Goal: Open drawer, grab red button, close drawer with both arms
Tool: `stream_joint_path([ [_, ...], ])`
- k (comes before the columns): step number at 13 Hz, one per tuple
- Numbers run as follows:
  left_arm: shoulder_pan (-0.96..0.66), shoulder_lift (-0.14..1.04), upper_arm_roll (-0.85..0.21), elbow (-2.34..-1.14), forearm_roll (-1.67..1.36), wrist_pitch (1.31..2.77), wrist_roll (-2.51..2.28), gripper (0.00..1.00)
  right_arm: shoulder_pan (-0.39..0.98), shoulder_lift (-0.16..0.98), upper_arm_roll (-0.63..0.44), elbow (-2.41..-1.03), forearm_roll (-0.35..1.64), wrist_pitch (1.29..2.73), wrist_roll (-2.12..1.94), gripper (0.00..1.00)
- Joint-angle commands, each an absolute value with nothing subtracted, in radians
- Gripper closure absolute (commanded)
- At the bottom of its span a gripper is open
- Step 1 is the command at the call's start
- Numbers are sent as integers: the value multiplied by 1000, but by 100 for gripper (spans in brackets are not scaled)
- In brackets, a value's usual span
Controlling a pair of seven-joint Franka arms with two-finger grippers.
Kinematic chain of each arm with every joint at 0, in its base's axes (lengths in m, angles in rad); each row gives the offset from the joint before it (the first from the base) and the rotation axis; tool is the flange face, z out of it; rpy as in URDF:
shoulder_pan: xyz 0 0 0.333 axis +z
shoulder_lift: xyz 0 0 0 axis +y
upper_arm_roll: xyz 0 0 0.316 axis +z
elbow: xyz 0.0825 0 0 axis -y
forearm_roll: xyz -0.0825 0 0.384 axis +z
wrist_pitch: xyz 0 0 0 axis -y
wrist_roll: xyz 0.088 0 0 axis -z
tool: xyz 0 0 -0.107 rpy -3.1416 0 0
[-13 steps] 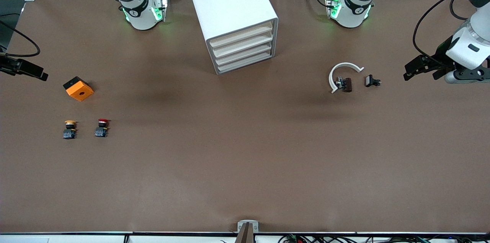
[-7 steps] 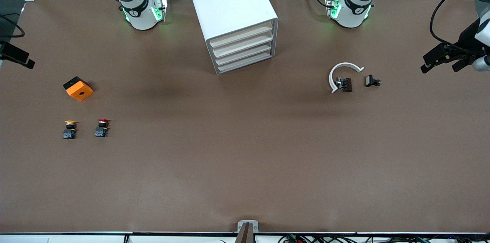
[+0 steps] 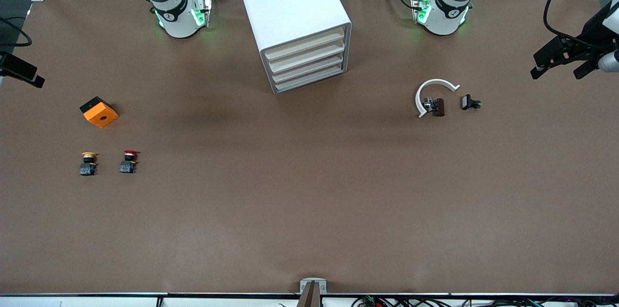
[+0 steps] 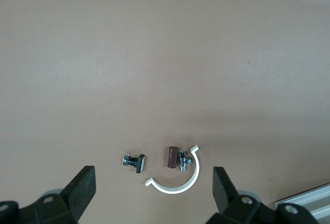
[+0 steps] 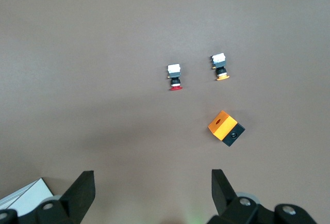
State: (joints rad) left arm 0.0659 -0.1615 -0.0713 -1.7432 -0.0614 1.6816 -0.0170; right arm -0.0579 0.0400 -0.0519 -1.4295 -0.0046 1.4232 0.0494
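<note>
cabinet: white box cabinet point(image 3: 293, 17) at the desk edge by the robot bases, midway between the two bases, four drawers stacked, all shut
drawer: pale-front drawer point(image 3: 307, 58) flush in the stack, nothing in front of it
button: red-capped button point(image 3: 128, 161) near the right arm's end of the desk, standing free
lookalike: yellow-capped button point(image 3: 88, 163) just beside it, closer to that end
cube: orange cube point(image 3: 98, 111) farther from the front camera than both buttons
clutter: white curved clip point(image 3: 432, 93) with brown part point(image 3: 438, 107), small black part point(image 3: 469, 102) beside, toward left arm's end
left gripper: point(image 3: 563, 62) over left-arm desk edge, jaws wide apart, empty
right gripper: point(image 5: 149, 190) high over right-arm desk edge, jaws spread, empty
</note>
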Motion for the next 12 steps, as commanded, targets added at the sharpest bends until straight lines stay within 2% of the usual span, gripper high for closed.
stream_joint_path([
  [1,74,-144,-80,-1706,-61,1652,-11,0,-72,-52,-44,-1564,3,1500,55,0],
  [3,72,-130,-80,-1683,-60,1652,-21,0,-77,-93,-43,-1624,2,1537,55,0],
  [12,72,-126,-81,-1681,-49,1647,-49,0,-89,-132,-15,-1623,-9,1534,44,0],
])
